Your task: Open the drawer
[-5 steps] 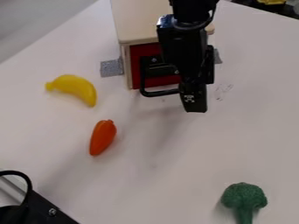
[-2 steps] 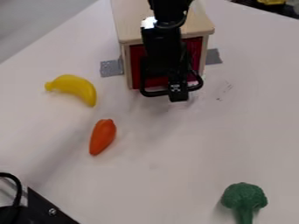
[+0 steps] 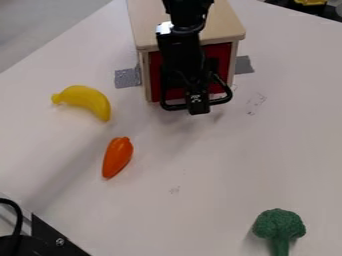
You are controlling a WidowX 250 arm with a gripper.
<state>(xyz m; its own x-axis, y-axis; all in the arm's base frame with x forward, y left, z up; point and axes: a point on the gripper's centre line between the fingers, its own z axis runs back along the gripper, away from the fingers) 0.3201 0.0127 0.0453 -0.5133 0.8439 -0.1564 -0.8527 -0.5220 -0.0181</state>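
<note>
The pale bench (image 3: 220, 175) spreads under me, with a black bracket (image 3: 48, 236) at its lower left corner. Going rightward, a yellow toy banana (image 3: 87, 99) and an orange toy carrot (image 3: 117, 156) lie well apart from my work. A grey tape patch (image 3: 127, 78) comes next, beside the wooden cabinet (image 3: 148, 25); I take it to be an anchor, so the body should resist sliding when I pull.

The red drawer (image 3: 223, 60) sits in the cabinet's front and looks shut. Its black handle (image 3: 175, 107) bows outward, a stiff loop, probably hard plastic or metal, smooth enough to slip from a weak pinch. I judge the drawer light, though it may bind if drawn askew. The place to take hold is the middle of the outer bar, or hooked behind it, so the pull runs straight away from the cabinet; hauling on one side could twist it in its frame.

My end effector (image 3: 198, 106) hangs at that middle stretch, overlapping the bar. I cannot tell whether it is open, closed or gripping the loop. Farther right are another tape patch (image 3: 244, 65) and, low down, a green toy broccoli (image 3: 279, 225), clear of the pull.
</note>
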